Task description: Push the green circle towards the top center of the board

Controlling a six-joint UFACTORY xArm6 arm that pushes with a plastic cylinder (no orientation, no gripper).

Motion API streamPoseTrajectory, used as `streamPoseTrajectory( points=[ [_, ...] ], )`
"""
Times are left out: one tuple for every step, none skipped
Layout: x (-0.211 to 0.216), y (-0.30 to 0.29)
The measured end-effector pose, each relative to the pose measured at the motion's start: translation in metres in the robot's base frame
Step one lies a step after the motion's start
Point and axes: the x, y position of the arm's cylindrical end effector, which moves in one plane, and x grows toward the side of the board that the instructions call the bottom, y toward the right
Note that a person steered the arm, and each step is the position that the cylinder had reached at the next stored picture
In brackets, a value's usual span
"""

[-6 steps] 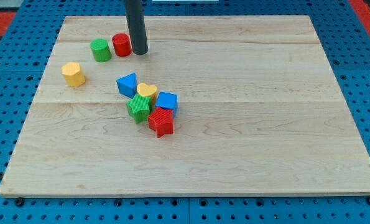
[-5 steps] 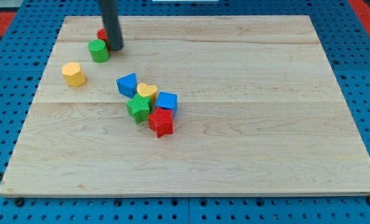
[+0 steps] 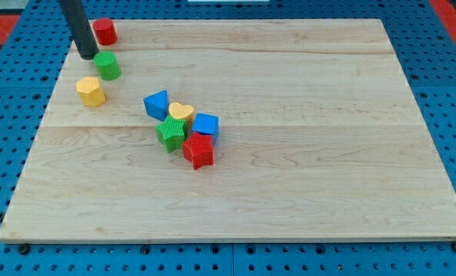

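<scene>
The green circle (image 3: 107, 66) is a short green cylinder near the board's top left. My tip (image 3: 87, 56) stands just to its upper left, touching or nearly touching it. A red cylinder (image 3: 104, 31) sits above the green circle, close to the board's top edge and right of the rod.
A yellow hexagon block (image 3: 91, 91) lies below-left of the green circle. A cluster sits nearer the middle: blue block (image 3: 157, 104), yellow heart (image 3: 181, 113), green star (image 3: 170, 133), blue block (image 3: 205, 125), red star (image 3: 199, 150). The wooden board (image 3: 304, 138) lies on blue pegboard.
My tip swept left from the right of the red cylinder to the upper left of the green circle. The red cylinder moved up-left; the green circle shifted left and slightly down.
</scene>
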Motion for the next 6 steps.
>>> streamPoseTrajectory(
  points=[
    [0.004,0.021],
    [0.004,0.006],
    [0.004,0.055],
    [0.004,0.137],
    [0.008,0.115],
    [0.04,0.083]
  ],
)
